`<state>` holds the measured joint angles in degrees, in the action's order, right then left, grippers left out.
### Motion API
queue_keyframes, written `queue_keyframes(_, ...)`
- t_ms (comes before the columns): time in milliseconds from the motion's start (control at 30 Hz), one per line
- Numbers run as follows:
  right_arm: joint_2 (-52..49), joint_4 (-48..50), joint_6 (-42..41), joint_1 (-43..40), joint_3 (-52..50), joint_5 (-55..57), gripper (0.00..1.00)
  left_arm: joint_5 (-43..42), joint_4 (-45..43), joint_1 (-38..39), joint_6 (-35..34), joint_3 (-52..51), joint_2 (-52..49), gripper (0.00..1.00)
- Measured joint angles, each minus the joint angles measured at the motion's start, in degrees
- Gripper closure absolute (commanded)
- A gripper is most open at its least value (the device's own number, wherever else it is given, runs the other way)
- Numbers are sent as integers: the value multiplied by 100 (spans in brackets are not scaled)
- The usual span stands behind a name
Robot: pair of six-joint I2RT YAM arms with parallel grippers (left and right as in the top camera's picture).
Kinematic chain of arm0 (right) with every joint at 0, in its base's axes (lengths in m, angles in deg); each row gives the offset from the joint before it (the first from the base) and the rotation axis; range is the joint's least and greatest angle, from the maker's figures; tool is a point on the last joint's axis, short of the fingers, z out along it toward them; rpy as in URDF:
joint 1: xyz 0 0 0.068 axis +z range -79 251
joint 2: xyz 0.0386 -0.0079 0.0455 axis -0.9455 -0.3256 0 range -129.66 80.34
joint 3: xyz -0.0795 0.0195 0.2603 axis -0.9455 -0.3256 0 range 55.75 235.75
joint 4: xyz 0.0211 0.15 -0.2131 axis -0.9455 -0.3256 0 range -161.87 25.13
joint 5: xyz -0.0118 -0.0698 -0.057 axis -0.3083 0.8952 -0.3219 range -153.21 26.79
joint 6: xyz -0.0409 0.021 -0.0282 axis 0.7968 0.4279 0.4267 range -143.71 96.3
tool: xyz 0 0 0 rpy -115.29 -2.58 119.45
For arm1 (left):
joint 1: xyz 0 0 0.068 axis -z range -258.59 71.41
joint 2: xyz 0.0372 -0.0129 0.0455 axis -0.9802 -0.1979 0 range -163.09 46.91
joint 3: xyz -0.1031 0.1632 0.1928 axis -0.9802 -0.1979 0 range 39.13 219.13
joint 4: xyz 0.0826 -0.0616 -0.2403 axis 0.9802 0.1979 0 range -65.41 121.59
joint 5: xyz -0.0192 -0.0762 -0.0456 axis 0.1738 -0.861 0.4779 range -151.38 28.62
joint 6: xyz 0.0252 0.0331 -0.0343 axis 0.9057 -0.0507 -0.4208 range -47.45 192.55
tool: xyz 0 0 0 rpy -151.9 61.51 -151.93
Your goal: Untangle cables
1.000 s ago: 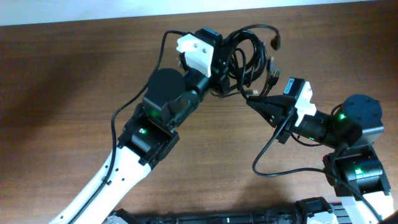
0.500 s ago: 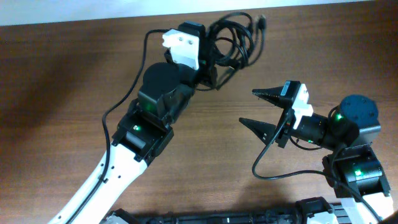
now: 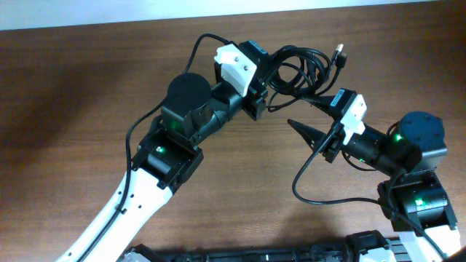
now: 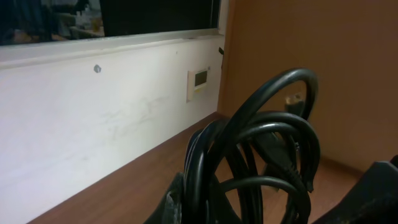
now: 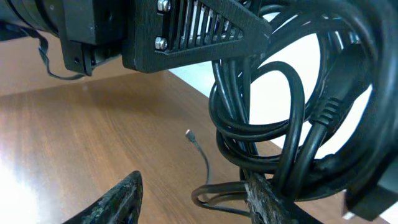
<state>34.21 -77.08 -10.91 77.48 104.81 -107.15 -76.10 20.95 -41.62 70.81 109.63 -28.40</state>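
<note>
The cables [image 3: 300,64] are a black looped bundle held above the table at the back, with a plug end [image 3: 339,52] sticking out to the right. My left gripper [image 3: 261,81] is shut on the bundle's left side; in the left wrist view the loops [image 4: 264,140] rise from between its fingers [image 4: 180,202]. My right gripper [image 3: 301,113] stands open just right of the bundle. In the right wrist view its right finger [image 5: 261,199] touches the hanging loops [image 5: 280,124], its left finger [image 5: 118,199] is apart from them, and nothing is clamped between them.
A thin cable end with a small plug [image 5: 198,144] sticks out in the air above the brown wooden table [image 3: 87,94]. The left gripper's body [image 5: 193,31] hangs close above the right gripper. A white wall [image 4: 93,124] runs along the table's far edge.
The right gripper went from shut beside the bundle to wide open, then narrowed somewhat. The left gripper swung the bundle left and back, then right again, against the right gripper's finger.
</note>
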Motion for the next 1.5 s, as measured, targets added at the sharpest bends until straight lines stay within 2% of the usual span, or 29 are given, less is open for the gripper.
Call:
queue_keyframes(300,0,4,120,0,0,63,48,-15,0,-337,87,0,0,100)
queue_keyframes(467,7,26,175,0,0,63,49,-656,-136,-354,90,0,0,100)
queue_keyframes(533,13,26,264,0,0,63,51,-765,-192,-369,90,0,0,100)
queue_keyframes(1000,22,24,861,0,0,474,51,-1685,-291,-400,90,2,0,100)
queue_keyframes(1100,22,28,857,0,0,538,72,-1816,-291,-400,92,2,0,100)
queue_keyframes(1133,22,33,901,0,0,533,86,-1836,-291,-400,92,7,0,100)
queue_keyframes(1167,22,42,894,0,0,505,94,-1838,-302,-400,90,7,0,100)
queue_keyframes(1367,22,-42,953,0,0,227,96,-1318,-275,-350,63,9,0,100)
queue_keyframes(1500,20,-66,953,0,0,59,96,-774,-225,-291,-260,9,0,100)
